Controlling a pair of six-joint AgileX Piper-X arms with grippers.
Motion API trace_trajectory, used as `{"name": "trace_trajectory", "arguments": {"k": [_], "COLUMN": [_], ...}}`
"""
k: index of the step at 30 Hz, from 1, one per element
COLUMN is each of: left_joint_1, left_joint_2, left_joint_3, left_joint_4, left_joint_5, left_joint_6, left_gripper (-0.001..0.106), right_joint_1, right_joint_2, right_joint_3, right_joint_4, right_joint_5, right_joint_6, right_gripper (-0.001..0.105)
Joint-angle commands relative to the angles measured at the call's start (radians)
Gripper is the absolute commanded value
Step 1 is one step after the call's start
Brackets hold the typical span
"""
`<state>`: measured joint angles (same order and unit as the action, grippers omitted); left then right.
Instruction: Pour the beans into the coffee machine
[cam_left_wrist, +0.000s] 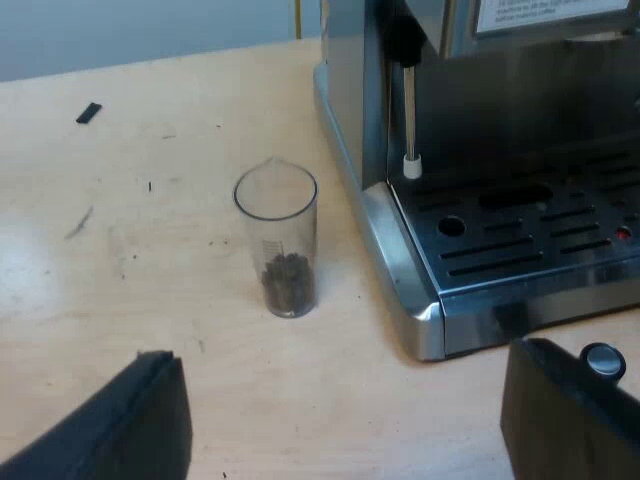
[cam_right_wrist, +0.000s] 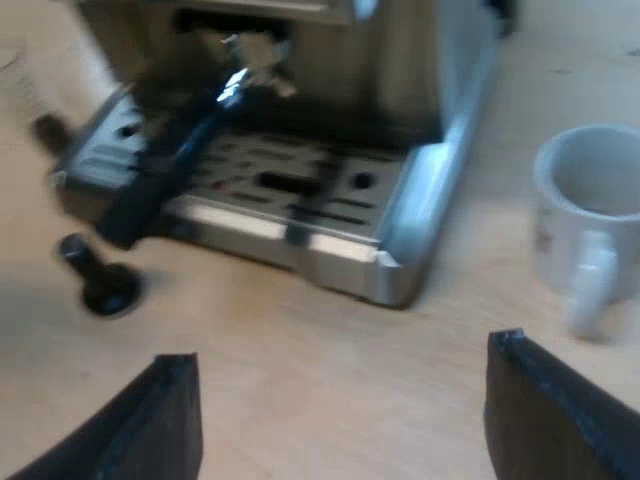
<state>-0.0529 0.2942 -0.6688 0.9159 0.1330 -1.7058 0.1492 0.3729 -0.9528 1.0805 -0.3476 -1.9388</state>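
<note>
My left gripper (cam_left_wrist: 345, 356) has its fingers wide apart and empty, facing the clear measuring glass (cam_left_wrist: 277, 240). It stands upright with dark beans (cam_left_wrist: 288, 282) at its bottom, just beside the steel espresso machine (cam_left_wrist: 350, 90). I'd clamp it mid-height and keep it level. My right gripper (cam_right_wrist: 342, 352), likewise spread, sees a white mug (cam_right_wrist: 590, 215) and a black-knobbed tamper (cam_right_wrist: 100, 278) near the machine's front.

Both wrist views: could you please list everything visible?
Steel espresso machine: one, silver, on the light wooden table.
Clear measuring glass: one, transparent, upright beside the machine.
Coffee beans: small heap, dark, in the glass.
Metal holder with dark handle: one, locked into the machine's front.
Black-knobbed tamper: one, black, by the drip tray.
Ceramic mug: one, white, beside the machine.
Small flat scrap: one, black, on the table.
Left gripper: black fingers, open, facing the glass.
Right gripper: black fingers, open, facing the machine.
</note>
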Motion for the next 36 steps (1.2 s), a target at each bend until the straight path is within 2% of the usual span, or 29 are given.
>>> {"name": "trace_trajectory", "arguments": {"k": [1,8,12,19,22,27,31,36], "left_joint_1": [-0.002,-0.002,-0.002,-0.002,-0.002,-0.002,-0.002,-0.002], "left_joint_2": [0.009,0.009,0.009,0.009,0.009,0.009,0.009,0.009], "left_joint_3": [-0.007,-0.007,-0.007,-0.007,-0.007,-0.003,0.011,0.042], "left_joint_4": [-0.019,-0.04,-0.04,-0.04,-0.04,-0.04,-0.053,-0.083], "left_joint_5": [-0.009,-0.009,-0.009,-0.009,-0.009,-0.009,-0.009,-0.009], "left_joint_6": [-0.003,-0.003,-0.003,-0.003,-0.003,-0.001,-0.001,-0.001], "left_gripper": [0.066,0.066,0.066,0.066,0.066,0.066,0.066,0.066], "right_joint_1": [0.051,0.165,0.293,0.398,0.432,0.441,0.441,0.441], "right_joint_2": [0.04,0.108,0.174,0.257,0.294,0.361,0.392,0.422], "right_joint_3": [-0.014,-0.014,-0.014,-0.014,-0.012,-0.012,-0.012,-0.012], "right_joint_4": [-0.007,-0.045,-0.162,-0.255,-0.324,-0.424,-0.481,-0.555], "right_joint_5": [-0.034,-0.033,-0.032,-0.032,-0.026,0.012,0.058,0.062], "right_joint_6": [-0.021,-0.024,-0.024,-0.024,-0.002,0.091,0.102,0.102], "right_gripper": [0.062,0.062,0.062,0.062,0.062,0.062,0.062,0.062]}}
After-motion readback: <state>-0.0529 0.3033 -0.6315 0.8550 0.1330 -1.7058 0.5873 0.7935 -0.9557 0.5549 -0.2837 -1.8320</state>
